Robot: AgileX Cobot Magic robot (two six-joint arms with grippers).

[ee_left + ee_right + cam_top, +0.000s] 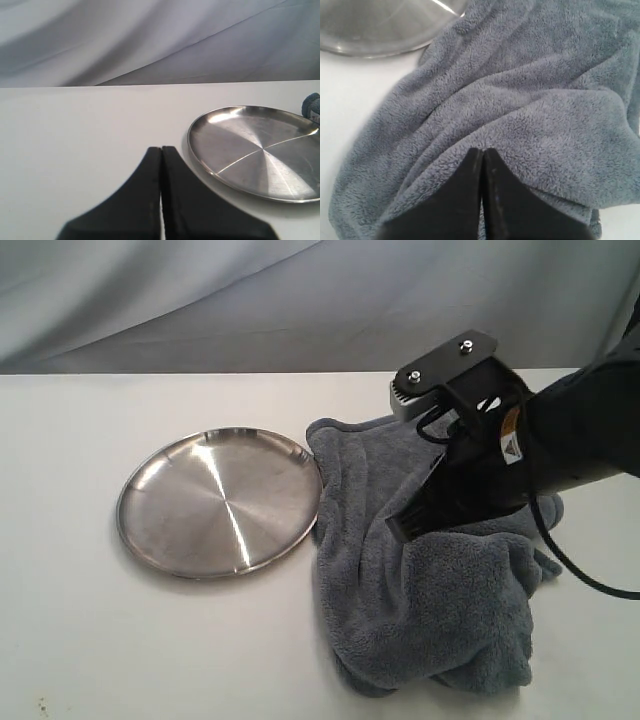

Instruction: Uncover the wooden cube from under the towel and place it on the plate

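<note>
The blue-grey fleece towel point(430, 570) lies bunched on the white table, right of the plate, with its edge touching the plate's rim. My right gripper point(398, 527) is above the towel's middle. Seen from the right wrist, that gripper point(482, 150) is shut, its tips just over a fold of the towel point(530, 90), and creases run toward them. The wooden cube is hidden. The shiny silver plate point(218, 502) sits bare at centre left. In the left wrist view my left gripper point(161, 149) is shut on nothing, well above the table, beside the plate point(257, 150).
A grey backdrop cloth point(300, 300) hangs behind the table's far edge. Bare white tabletop point(80, 640) stretches left of and in front of the plate. The right arm's black cable point(570, 565) loops over the towel's right side.
</note>
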